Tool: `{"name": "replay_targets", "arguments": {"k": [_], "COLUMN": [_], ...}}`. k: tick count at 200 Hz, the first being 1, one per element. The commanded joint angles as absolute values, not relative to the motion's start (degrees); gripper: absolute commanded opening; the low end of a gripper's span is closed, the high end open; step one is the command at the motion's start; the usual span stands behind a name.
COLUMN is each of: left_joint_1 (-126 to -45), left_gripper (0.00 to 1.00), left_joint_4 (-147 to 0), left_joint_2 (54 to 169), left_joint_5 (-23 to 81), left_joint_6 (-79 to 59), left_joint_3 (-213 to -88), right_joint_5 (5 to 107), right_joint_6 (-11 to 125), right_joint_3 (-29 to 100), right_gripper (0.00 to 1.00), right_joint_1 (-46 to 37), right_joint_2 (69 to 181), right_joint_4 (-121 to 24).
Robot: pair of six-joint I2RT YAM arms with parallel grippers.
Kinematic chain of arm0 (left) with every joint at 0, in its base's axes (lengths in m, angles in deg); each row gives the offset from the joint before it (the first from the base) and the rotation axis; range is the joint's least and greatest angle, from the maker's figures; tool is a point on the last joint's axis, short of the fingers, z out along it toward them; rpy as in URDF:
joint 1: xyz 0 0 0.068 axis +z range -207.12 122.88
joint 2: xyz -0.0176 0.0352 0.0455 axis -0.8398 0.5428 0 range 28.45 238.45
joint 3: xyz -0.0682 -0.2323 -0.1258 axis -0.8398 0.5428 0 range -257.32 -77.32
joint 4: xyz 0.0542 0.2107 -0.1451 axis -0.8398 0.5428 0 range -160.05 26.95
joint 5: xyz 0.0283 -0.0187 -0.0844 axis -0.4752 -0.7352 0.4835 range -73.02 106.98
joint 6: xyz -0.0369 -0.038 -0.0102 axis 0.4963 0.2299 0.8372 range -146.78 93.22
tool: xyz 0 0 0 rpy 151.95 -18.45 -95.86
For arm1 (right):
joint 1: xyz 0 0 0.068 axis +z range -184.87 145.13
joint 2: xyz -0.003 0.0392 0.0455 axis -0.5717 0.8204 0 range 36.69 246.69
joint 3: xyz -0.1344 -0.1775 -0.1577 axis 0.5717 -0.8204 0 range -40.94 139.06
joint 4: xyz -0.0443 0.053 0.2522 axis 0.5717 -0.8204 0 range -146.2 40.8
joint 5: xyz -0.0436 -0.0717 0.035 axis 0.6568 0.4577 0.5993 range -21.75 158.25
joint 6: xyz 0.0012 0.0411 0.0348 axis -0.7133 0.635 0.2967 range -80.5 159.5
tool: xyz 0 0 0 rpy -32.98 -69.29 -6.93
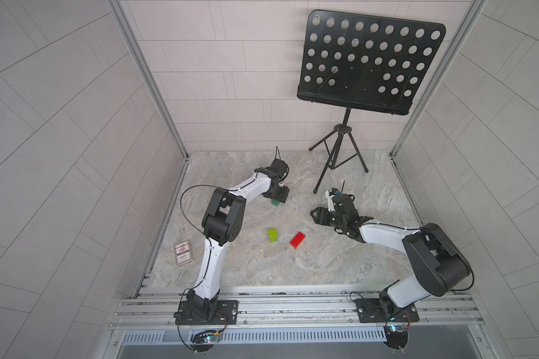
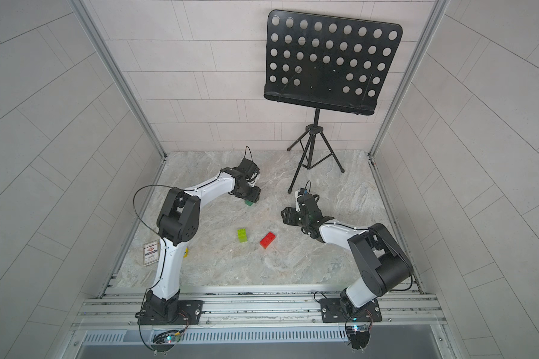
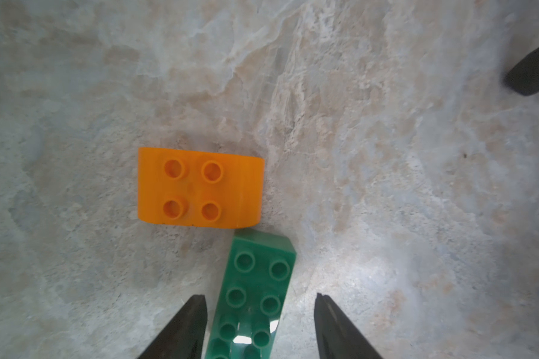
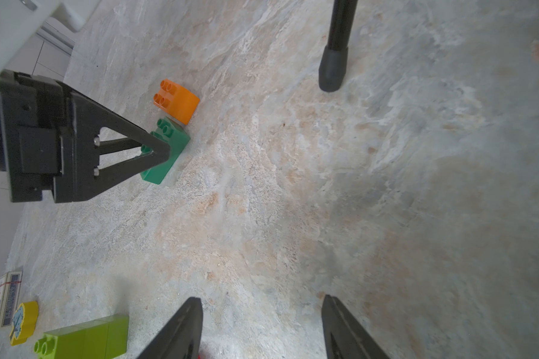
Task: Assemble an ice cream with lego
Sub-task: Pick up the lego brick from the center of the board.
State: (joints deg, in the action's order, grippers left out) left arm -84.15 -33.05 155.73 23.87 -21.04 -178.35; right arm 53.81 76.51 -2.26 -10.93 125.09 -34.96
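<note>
Your left claw (image 3: 260,307) hangs low over the dark green brick (image 3: 252,298) toward the far side of the table (image 1: 324,264). Its jaws are partly spread and straddle the brick: in the left wrist view one fingertip (image 3: 196,310) sits just beside one long side and the other stands clear of the opposite side, so nothing is gripped. That brick lies flat with its studs up. The orange brick (image 3: 199,188), also studs up and with a rounded edge, lies just past the green one's end, one corner almost against it; you cannot tell whether they touch. In both top views the claw's body hides the orange brick, and only an end of the dark green brick (image 1: 275,202) peeks out beneath it. Your right claw (image 4: 262,300) hovers over bare table, well apart from those two bricks, its jaws spread wide with nothing between them. Near the middle of the table the lime-green pair (image 1: 273,239), two small bricks joined, stands upright. The red brick (image 1: 297,240) lies flat near it, not touching, studs up. A card box (image 1: 183,253) rests by the table's left edge with a yellow piece (image 4: 25,321) just beside it, and a music stand (image 1: 367,62) stands at the far right.
</note>
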Motion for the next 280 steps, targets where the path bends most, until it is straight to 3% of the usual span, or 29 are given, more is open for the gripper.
{"name": "replay_targets", "arguments": {"k": [1,85,139,149,174,203,280], "left_joint_1": [-84.2,-84.19,-84.2,-84.19,-84.2,-84.22,-84.11], "left_gripper": [0.64,0.61,0.42,0.42,0.55,0.62,0.45], "left_joint_4": [-32.14,-31.74,-31.12,-31.11,-31.11,-31.3,-31.07], "left_joint_2": [156.45,158.78,159.05,159.06,158.71,158.11,158.64], "left_joint_5": [22.46,24.39,23.99,24.42,24.45,25.03,24.62], "left_joint_6": [-22.38,-21.71,-21.34,-21.13,-21.06,-20.56,-19.59], "left_joint_3": [-179.08,-180.43,-181.03,-181.03,-180.94,-180.97,-181.73], "right_joint_5": [53.67,53.64,53.57,53.5,53.31,53.17,52.79], "right_joint_6": [76.67,76.59,76.5,76.5,76.5,76.59,76.74], "right_joint_3": [-1.21,-1.04,-0.95,-0.93,-0.94,-0.78,-0.51], "right_gripper": [0.66,0.66,0.65,0.65,0.65,0.65,0.65], "right_joint_1": [-11.16,-11.18,-11.21,-11.15,-11.23,-11.14,-11.22], "right_joint_2": [125.37,125.56,125.54,125.54,125.81,126.07,126.75], "right_joint_4": [-35.77,-35.95,-36.1,-36.01,-36.01,-35.99,-35.95]}}
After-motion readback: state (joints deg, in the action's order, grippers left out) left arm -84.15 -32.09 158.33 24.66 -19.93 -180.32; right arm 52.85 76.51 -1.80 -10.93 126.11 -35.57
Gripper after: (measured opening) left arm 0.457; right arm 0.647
